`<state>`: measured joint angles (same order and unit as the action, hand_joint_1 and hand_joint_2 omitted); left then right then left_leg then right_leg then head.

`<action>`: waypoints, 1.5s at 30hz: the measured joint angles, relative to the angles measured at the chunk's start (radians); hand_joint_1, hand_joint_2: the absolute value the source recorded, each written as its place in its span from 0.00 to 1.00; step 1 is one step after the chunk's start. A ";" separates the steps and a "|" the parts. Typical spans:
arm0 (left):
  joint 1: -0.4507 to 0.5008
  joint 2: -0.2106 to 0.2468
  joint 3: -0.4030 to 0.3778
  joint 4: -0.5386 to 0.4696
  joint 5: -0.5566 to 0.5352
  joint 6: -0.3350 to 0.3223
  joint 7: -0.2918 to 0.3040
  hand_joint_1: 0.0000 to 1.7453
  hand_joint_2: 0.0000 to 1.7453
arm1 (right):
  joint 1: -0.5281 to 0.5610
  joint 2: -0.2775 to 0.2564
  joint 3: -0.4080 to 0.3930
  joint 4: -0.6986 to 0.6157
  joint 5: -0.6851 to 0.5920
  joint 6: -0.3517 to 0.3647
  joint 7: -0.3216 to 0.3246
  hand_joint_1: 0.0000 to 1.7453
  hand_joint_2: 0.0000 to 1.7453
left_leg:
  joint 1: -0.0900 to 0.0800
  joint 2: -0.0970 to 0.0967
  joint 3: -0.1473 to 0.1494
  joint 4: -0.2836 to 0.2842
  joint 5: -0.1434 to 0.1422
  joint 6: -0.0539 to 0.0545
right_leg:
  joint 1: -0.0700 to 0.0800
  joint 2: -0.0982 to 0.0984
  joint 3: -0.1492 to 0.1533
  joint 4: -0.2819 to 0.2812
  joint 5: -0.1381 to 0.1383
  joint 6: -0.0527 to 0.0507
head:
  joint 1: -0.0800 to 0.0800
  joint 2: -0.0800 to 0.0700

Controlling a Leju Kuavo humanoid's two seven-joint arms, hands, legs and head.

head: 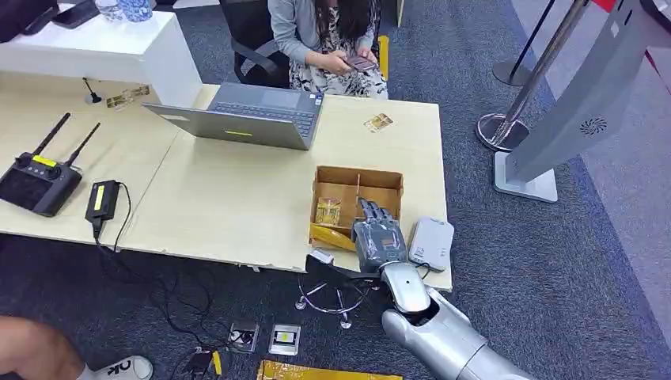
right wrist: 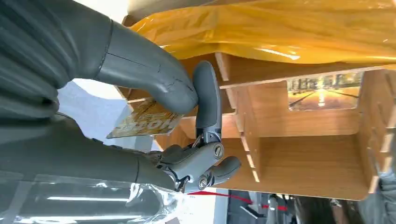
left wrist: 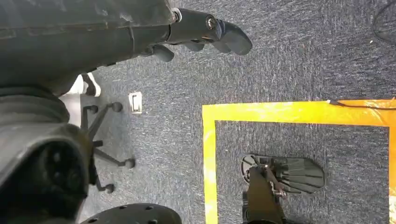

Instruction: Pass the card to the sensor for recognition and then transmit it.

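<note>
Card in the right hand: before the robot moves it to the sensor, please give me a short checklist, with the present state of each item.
1. Card held: ok, the right hand pinches it between the thumb and a finger.
2. Card free of the wooden box: cannot tell; the hand is at the box's near edge.
3. Sensor reachable: ok, the white device lies on the table just beside the right hand.
4. Way to the sensor free: ok, nothing lies between hand and device.
5. Left hand out of the way: ok, it hangs over the floor and holds nothing.
6. Person behind the table: ok, seated far from the hand.
</note>
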<state>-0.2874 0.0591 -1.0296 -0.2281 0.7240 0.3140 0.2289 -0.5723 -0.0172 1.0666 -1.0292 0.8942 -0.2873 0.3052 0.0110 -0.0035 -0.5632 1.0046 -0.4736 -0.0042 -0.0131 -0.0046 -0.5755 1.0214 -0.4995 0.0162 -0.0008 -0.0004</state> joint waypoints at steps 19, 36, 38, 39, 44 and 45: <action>0.000 0.000 0.000 0.000 0.003 0.000 0.000 0.00 0.00 | 0.004 0.016 -0.015 0.000 -0.015 -0.025 -0.013 0.00 1.00 | 0.000 0.000 0.000 0.000 0.000 0.000 | 0.000 0.000 0.000 0.000 0.000 0.000 | 0.000 0.000; 0.004 0.000 0.000 0.002 0.013 0.010 0.003 0.00 0.00 | -0.019 0.013 -0.067 -0.013 -0.015 -0.055 0.048 0.00 1.00 | 0.000 0.000 0.000 0.000 0.000 0.000 | 0.000 0.000 0.000 0.000 0.000 0.000 | 0.000 0.000; 0.005 0.000 0.000 0.003 0.013 0.010 0.003 0.00 0.00 | -0.020 0.010 -0.073 -0.020 -0.015 -0.056 0.052 0.00 1.00 | 0.000 0.000 0.000 0.000 0.000 0.000 | 0.000 0.000 0.000 0.000 0.000 0.000 | 0.000 0.000; 0.005 0.000 0.000 0.003 0.013 0.010 0.003 0.00 0.00 | -0.020 0.008 -0.075 -0.020 -0.015 -0.056 0.053 0.00 1.00 | 0.000 0.000 0.000 0.000 0.000 0.000 | 0.000 0.000 0.000 0.000 0.000 0.000 | 0.000 0.000; 0.005 0.000 0.000 0.003 0.012 0.011 0.003 0.00 0.00 | -0.018 0.002 -0.082 -0.029 -0.014 -0.056 0.057 0.00 1.00 | 0.000 0.000 0.000 0.000 0.000 0.000 | 0.000 0.000 0.000 0.000 0.000 0.000 | 0.000 0.000; 0.005 0.000 0.000 0.003 0.012 0.011 0.003 0.00 0.00 | -0.017 0.000 -0.084 -0.030 -0.013 -0.056 0.057 0.00 1.00 | 0.000 0.000 0.000 0.000 0.000 0.000 | 0.000 0.000 0.000 0.000 0.000 0.000 | 0.000 0.000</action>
<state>-0.2823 0.0591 -1.0300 -0.2255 0.7362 0.3254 0.2319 -0.5891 -0.0172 0.9827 -1.0597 0.8808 -0.3429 0.3624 0.0111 -0.0035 -0.5631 1.0046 -0.4736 -0.0042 -0.0131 -0.0046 -0.5754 1.0215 -0.4995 0.0162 -0.0008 -0.0004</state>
